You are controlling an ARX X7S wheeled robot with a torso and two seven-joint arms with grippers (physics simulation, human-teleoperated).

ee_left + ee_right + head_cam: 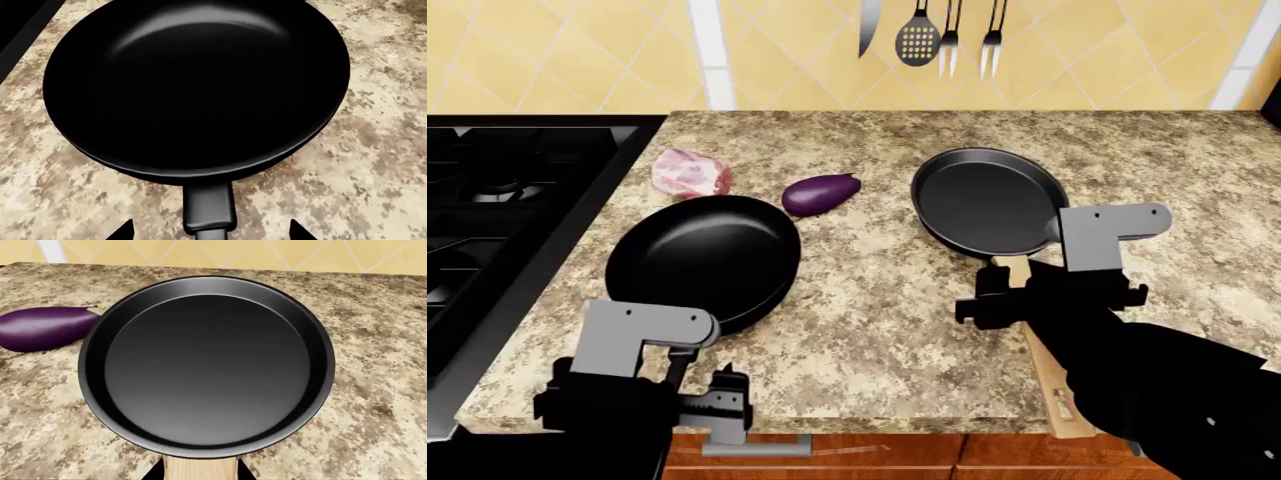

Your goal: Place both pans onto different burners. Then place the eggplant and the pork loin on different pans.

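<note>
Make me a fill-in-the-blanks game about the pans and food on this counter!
1. The round black pan with the light wooden handle sits on the speckled stone ____.
2. The glossy oval eggplant is coloured ____.
3. The pink marbled pork loin lies between the eggplant and the black ____.

Missing words: counter; purple; stove

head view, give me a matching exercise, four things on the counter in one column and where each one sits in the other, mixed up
Things:
1. pork loin
2. eggplant
3. deep pan
4. shallow pan

Places:
A. in front of the right gripper, wooden handle toward it
B. between the two pans, near their far rims
C. nearest the stove, just beyond the deep pan
D. in front of the left gripper, black handle toward it

Pairs: 1-C, 2-B, 3-D, 4-A
</note>
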